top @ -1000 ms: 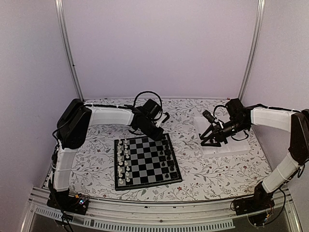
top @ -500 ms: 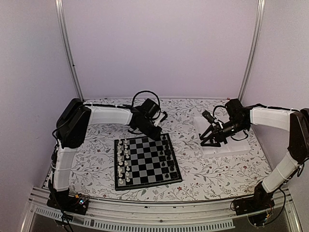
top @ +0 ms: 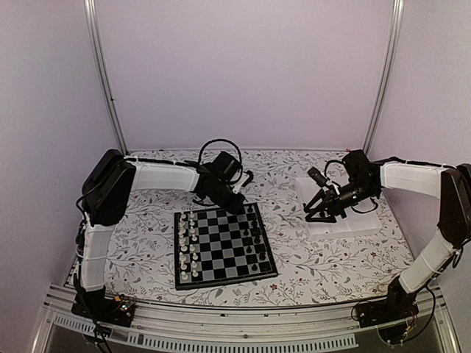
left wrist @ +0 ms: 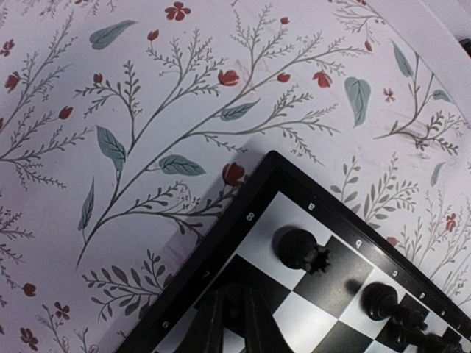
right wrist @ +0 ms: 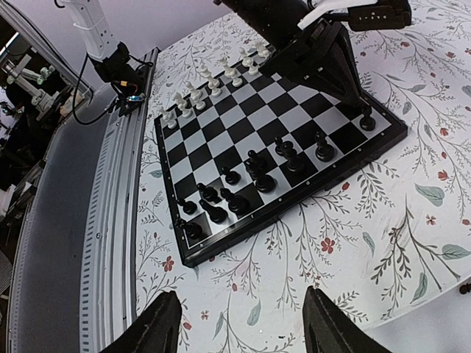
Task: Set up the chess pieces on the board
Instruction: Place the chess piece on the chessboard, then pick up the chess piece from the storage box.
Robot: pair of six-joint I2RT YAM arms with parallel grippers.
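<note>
The board (top: 221, 246) lies at the table's middle, with white chessmen along its left side and black chess pieces (top: 254, 246) along its right side. In the right wrist view the board (right wrist: 221, 158) shows black pieces (right wrist: 221, 195) along its near edge. My left gripper (top: 235, 204) is at the board's far right corner. In its own view the gripper (left wrist: 235, 323) is shut on a dark piece over a square beside a black rook (left wrist: 300, 250). My right gripper (top: 315, 213) is open and empty above the white tray (top: 364, 220); its fingers (right wrist: 158, 327) stand wide apart.
The floral tablecloth (top: 147, 243) surrounds the board. A small dark piece (right wrist: 465, 288) lies by the tray's edge. Metal rail (top: 221, 331) runs along the near edge. Cables loop above the left wrist (top: 221, 147).
My left gripper has shifted slightly left and back at the board's far right corner. The right arm has hardly moved.
</note>
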